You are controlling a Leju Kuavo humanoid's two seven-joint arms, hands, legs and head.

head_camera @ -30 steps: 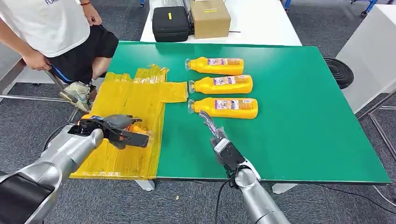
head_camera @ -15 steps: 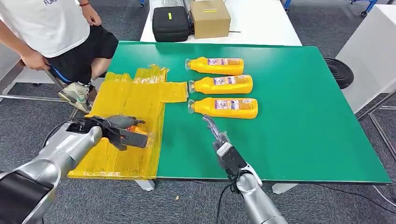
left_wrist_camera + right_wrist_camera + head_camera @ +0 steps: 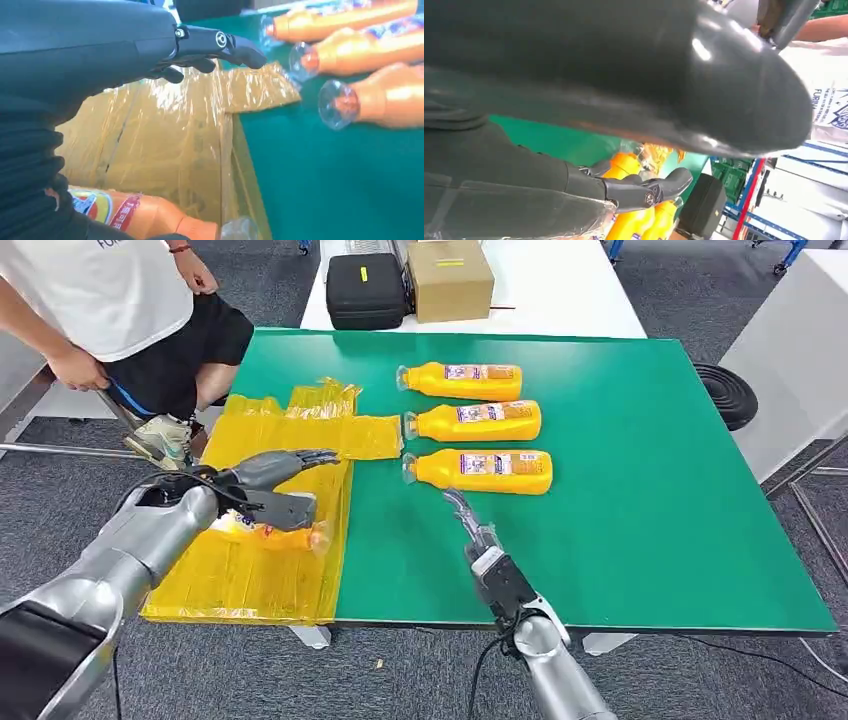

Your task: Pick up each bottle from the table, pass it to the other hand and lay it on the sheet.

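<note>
In the head view the left hand (image 3: 272,485) is at the left of the frame, above the yellow sheet (image 3: 285,455). Its fingers (image 3: 305,457) are spread and stretched out toward the right edge of the sheet, and they hold nothing. Just below this hand one bottle (image 3: 275,533) lies on its side on the sheet, with its clear cap pointing to the right, near the sheet's right edge. In the left wrist view the same bottle (image 3: 135,215) lies under the hand, apart from the fingers.

Three more bottles lie in a row on the green desk (image 3: 640,490) in the upper middle of the frame: the far bottle (image 3: 463,381), the middle bottle (image 3: 475,422) and the near bottle (image 3: 482,471), all with caps to the left. The right hand (image 3: 468,523) is at the lower middle, just below the near bottle, its fingers straight and holding nothing.

A person (image 3: 110,310) sits at the upper left.
</note>
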